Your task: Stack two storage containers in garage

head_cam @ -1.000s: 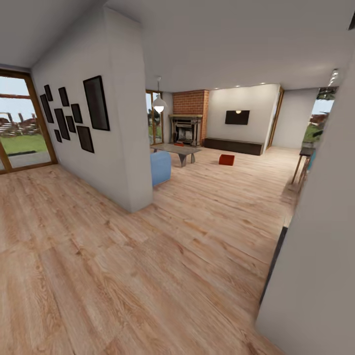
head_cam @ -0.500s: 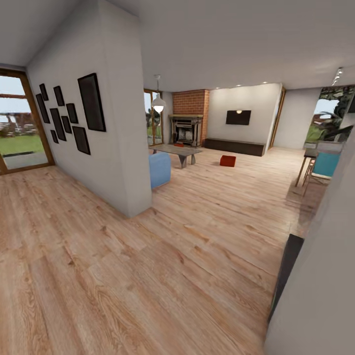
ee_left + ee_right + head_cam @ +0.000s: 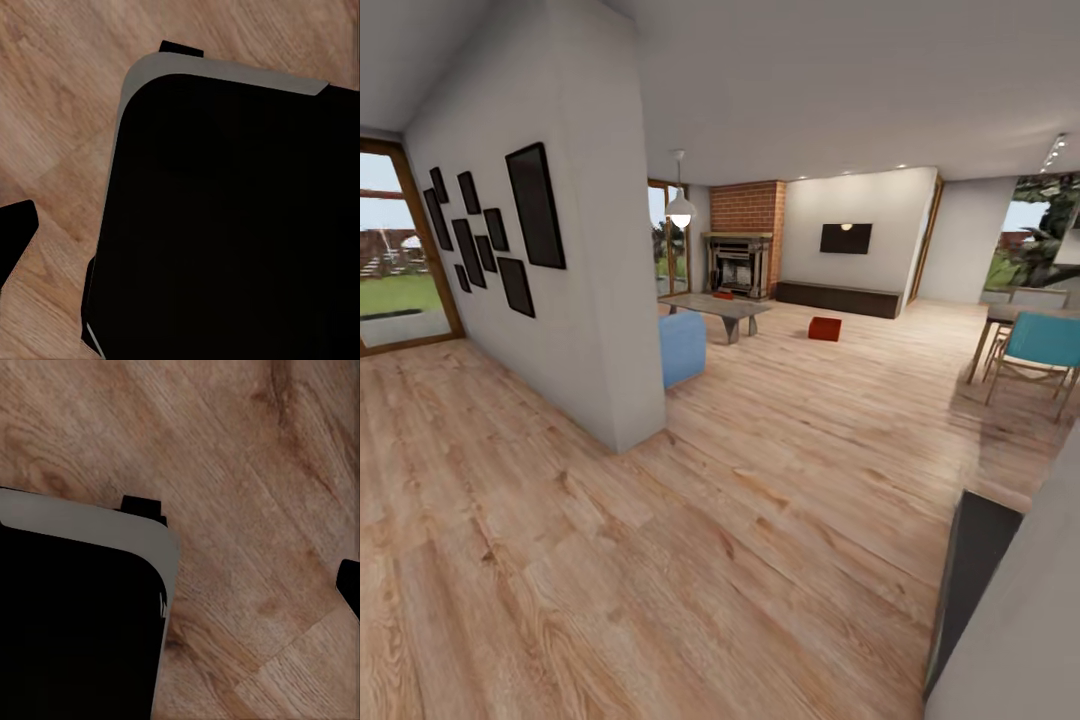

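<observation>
A storage container (image 3: pixel 824 328) sits on the light wood plank floor (image 3: pixel 740 500) just right of frame centre, far off in the living room, its long axis running roughly left-right. Behind it stand the brick fireplace (image 3: pixel 746 238), wall TV (image 3: pixel 846 238) and low cabinet (image 3: pixel 838 298). Neither hand's state can be told.

In the left wrist view a big black block (image 3: pixel 225 225) of the robot can be seen. It is flat and dark, with one rounded corner. A thin pale grey edge (image 3: pixel 225 71) runs along its side and bends around that corner. A small black tab (image 3: pixel 180 49) pokes out past the grey edge.

The right wrist view has the same look: a black block (image 3: pixel 67 637), a grey rim (image 3: pixel 90 521) with a round corner, and a little black tab (image 3: pixel 142 507).
</observation>
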### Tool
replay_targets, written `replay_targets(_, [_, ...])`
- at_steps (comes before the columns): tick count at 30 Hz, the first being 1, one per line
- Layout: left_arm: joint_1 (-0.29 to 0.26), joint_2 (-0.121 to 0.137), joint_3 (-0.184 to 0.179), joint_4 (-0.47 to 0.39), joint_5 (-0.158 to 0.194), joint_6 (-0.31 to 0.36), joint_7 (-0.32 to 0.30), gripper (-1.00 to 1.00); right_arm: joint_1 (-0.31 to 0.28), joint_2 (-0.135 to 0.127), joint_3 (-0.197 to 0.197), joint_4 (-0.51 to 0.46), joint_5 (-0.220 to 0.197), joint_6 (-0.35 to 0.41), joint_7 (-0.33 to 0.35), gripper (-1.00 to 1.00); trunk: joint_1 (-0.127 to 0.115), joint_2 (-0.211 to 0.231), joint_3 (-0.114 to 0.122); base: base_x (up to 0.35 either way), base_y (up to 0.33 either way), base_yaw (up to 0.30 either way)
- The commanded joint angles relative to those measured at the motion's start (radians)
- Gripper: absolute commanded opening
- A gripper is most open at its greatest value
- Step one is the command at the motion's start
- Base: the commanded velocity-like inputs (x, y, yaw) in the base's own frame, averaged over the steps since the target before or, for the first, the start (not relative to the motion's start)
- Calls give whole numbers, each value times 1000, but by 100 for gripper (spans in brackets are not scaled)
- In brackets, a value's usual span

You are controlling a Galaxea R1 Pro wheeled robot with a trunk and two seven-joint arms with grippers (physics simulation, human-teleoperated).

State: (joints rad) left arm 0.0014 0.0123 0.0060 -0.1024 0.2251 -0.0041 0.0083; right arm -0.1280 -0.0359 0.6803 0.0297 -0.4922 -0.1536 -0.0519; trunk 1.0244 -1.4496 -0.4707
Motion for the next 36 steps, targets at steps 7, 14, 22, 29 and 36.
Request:
replay_targets(7, [0, 0, 0, -2, 5, -1, 1, 100, -1, 1, 8, 2, -8, -5, 0, 100, 1, 0, -1, 324, 0, 0])
replay_targets(14, [0, 0, 1, -1, 5, -1, 1, 100, -1, 1, 8, 2, -8, -5, 0, 100, 1, 0, -1, 324, 0, 0])
replay_targets(22, [0, 0, 1, 0, 5, -1, 1, 100, -1, 1, 8, 2, -8, -5, 0, 100, 1, 0, -1, 324, 0, 0])
replay_targets(29, [0, 0, 1, 0, 5, -1, 1, 100, -1, 1, 8, 2, -8, -4, 0, 100, 1, 0, -1, 324, 0, 0])
replay_targets(36, [0, 0, 2, 0, 6, -1, 1, 100, -1, 3, 4, 1, -16, -3, -10, 100, 1, 0, -1, 324, 0, 0])
